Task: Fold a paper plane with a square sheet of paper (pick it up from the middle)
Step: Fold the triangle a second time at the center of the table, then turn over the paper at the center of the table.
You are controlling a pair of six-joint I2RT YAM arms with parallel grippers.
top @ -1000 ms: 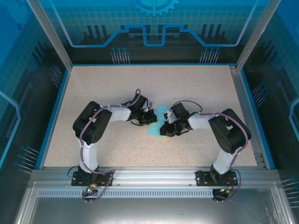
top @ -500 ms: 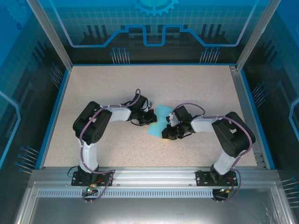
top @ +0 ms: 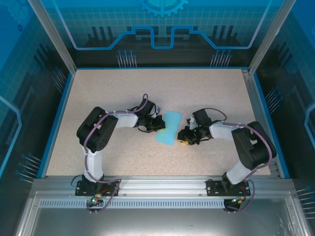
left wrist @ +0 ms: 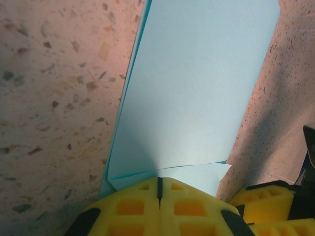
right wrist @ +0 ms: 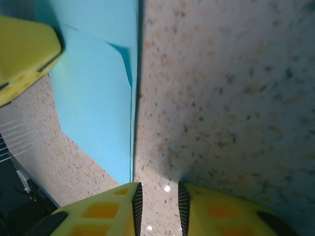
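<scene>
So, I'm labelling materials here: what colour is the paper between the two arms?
The paper is plain light blue, no pattern; clearest in the left wrist view.

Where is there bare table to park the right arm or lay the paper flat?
Free: the far half of the table up to the back wall; the strip left of the left arm; the near strip along the rail. Crowded: the centre, where that arm and the right arm flank the folded paper.

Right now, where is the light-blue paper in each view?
Top external: light-blue paper in the middle, between left gripper and right gripper.
Left wrist: paper at centre, from the top edge down to the left gripper.
Right wrist: paper in the left half.
Shared landmark: the speckled table beneath it.
</scene>
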